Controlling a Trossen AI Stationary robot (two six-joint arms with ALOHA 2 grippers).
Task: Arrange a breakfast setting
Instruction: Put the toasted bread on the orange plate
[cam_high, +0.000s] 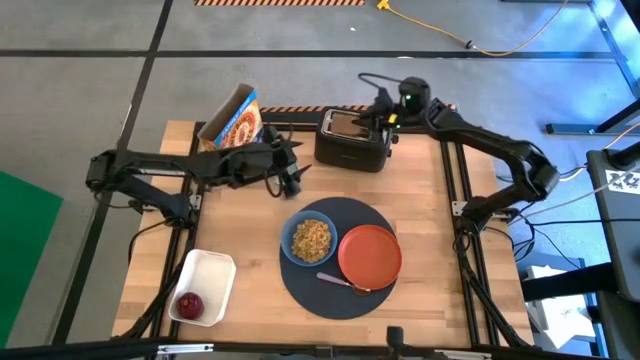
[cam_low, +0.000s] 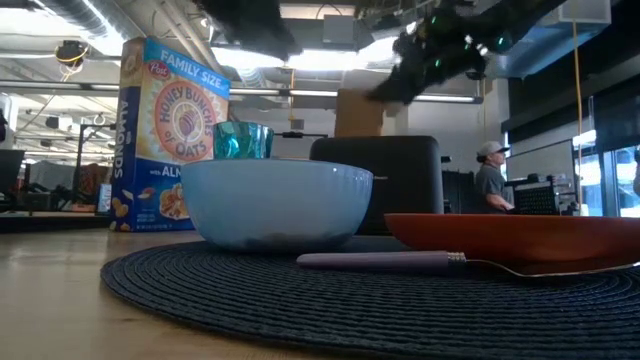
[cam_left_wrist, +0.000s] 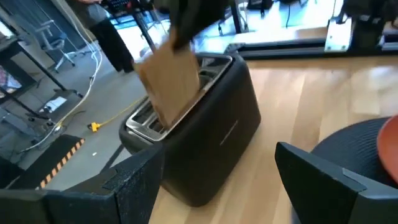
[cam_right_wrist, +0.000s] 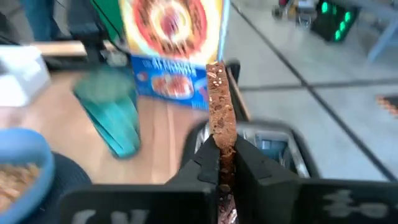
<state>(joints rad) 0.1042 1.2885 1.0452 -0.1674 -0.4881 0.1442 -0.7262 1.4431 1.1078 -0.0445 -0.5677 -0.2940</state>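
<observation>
The right gripper (cam_right_wrist: 225, 163) was clamped on the toast slice (cam_right_wrist: 221, 102), its two fingers pressed against the slice's faces, holding it upright over the slots of the black toaster (cam_high: 352, 140) at the table's back edge. The left gripper (cam_high: 288, 178) hung just left of the toaster with its fingers (cam_left_wrist: 134, 186) spread apart and nothing between them.

The wooden table (cam_high: 430, 220) carried the round dark mat (cam_high: 320, 290) toward its front. A cereal box (cam_high: 232, 122) stood at the back left, near the left arm. The white tub (cam_high: 208, 275) sat at the front left corner with the red apple (cam_high: 189, 304) inside it.

On the mat, the orange-red plate (cam_high: 370, 255) lay on the right and the blue bowl (cam_high: 309, 240), filled with cereal, on the left, the two touching or nearly so. The metal spoon (cam_high: 340, 281) lay on the mat just in front of them, its bowl end at the plate's rim. The greenish glass (cam_low: 243, 140) appeared to stand behind the bowl, near the cereal box, though its exact spot was hard to tell.
</observation>
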